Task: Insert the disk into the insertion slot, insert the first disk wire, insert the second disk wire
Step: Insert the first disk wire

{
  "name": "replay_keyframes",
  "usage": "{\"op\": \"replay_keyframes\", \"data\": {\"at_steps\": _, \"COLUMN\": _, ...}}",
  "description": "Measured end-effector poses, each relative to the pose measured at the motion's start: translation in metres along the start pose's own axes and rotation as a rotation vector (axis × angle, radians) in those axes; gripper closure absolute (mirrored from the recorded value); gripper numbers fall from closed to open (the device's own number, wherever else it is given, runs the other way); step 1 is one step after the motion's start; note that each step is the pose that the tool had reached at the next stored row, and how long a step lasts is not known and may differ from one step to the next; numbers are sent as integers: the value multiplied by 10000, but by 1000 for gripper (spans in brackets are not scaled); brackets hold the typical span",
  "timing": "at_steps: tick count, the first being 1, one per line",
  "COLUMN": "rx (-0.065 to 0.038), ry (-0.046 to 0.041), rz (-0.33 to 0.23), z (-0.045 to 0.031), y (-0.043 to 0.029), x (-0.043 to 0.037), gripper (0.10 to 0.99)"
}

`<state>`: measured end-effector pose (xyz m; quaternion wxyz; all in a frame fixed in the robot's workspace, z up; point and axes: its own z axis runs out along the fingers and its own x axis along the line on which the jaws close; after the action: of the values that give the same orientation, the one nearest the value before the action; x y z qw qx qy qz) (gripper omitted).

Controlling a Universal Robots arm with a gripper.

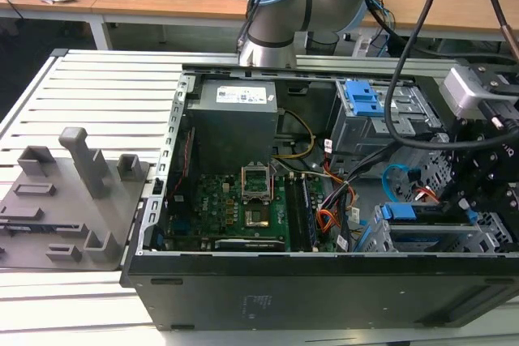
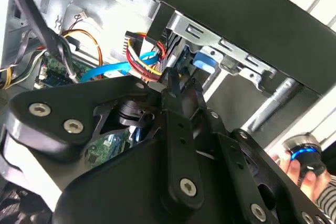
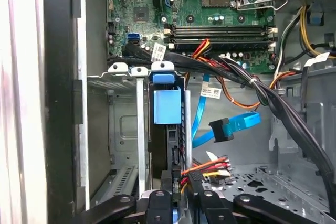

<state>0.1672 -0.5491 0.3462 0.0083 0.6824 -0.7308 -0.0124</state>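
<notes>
Disk (image 1: 397, 212) seated in slot (image 1: 426, 239), 4 o'clock of the case (image 1: 324, 289) in the exterior view. My claw (image 2: 177, 88) part open around the disk's near end, beside red-yellow wire (image 3: 206, 167); I judge cable springy, plug stiff but fragile, grip plug body.

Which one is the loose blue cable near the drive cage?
In the first wrist view, find the green motherboard, then the drive cage at its edge holding the blue-framed disk. Beside the disk hangs the blue cable: flat, single, black-plugged, unlike the red-yellow-black bundle.
</notes>
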Motion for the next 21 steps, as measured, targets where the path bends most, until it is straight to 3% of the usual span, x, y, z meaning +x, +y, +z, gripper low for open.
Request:
{"op": "replay_keyframes", "data": {"at_steps": 1, "rx": 3, "ry": 0, "rz": 0, "z": -99, "y": 3, "x": -6, "gripper": 843}}
{"op": "replay_keyframes", "data": {"at_steps": 2, "rx": 7, "ry": -1, "rz": -1, "z": -146, "y": 6, "x": -10, "gripper": 973}}
{"op": "replay_keyframes", "data": {"at_steps": 3, "rx": 14, "ry": -1, "rz": 0, "z": -182, "y": 12, "x": -10, "gripper": 980}}
{"op": "replay_keyframes", "data": {"at_steps": 10, "rx": 16, "ry": 0, "rz": 1, "z": -191, "y": 36, "x": -9, "gripper": 980}}
{"op": "replay_keyframes", "data": {"at_steps": 19, "rx": 16, "ry": -3, "rz": 1, "z": -179, "y": 357, "x": 14, "gripper": 980}}
{"op": "replay_keyframes", "data": {"at_steps": 21, "rx": 16, "ry": -3, "rz": 0, "z": -179, "y": 392, "x": 16, "gripper": 980}}
